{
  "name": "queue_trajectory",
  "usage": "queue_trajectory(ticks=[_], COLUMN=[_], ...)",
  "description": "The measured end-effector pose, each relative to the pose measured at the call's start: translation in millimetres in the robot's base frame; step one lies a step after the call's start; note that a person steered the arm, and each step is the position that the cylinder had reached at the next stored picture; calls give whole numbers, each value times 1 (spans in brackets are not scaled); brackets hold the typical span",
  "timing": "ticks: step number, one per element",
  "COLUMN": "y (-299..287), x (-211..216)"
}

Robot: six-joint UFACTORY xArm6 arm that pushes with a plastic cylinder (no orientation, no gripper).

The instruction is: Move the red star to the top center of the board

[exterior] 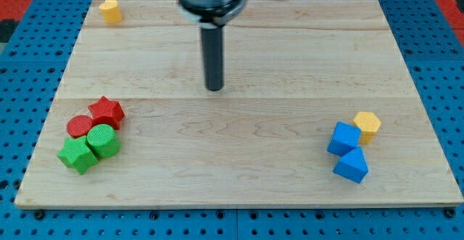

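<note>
The red star (pixel 106 112) lies on the wooden board (pixel 239 160) at the view's left, in a tight cluster. It touches a red round block (pixel 80 126) to its lower left and a green round block (pixel 103 141) below it. A green star-like block (pixel 77 155) sits at the cluster's bottom left. My tip (pixel 214 88) stands near the board's middle, well to the right of and a little above the red star, touching no block.
A yellow block (pixel 110 10) sits at the board's top left corner. At the view's right, a yellow hexagonal block (pixel 367 126) adjoins a blue cube-like block (pixel 344 138) and a blue wedge-like block (pixel 352 165). A blue pegboard (pixel 29 66) surrounds the board.
</note>
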State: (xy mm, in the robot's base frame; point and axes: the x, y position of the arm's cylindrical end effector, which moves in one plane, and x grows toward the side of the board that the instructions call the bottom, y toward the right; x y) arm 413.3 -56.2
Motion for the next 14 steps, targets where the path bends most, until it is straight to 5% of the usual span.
queue_trajectory(ticks=[1,2,3,5,6,8,11,14], y=[-117,-195,-197,-46,-85,5,-34,48], x=[-40,15,73,62,92,-15,-107,-70])
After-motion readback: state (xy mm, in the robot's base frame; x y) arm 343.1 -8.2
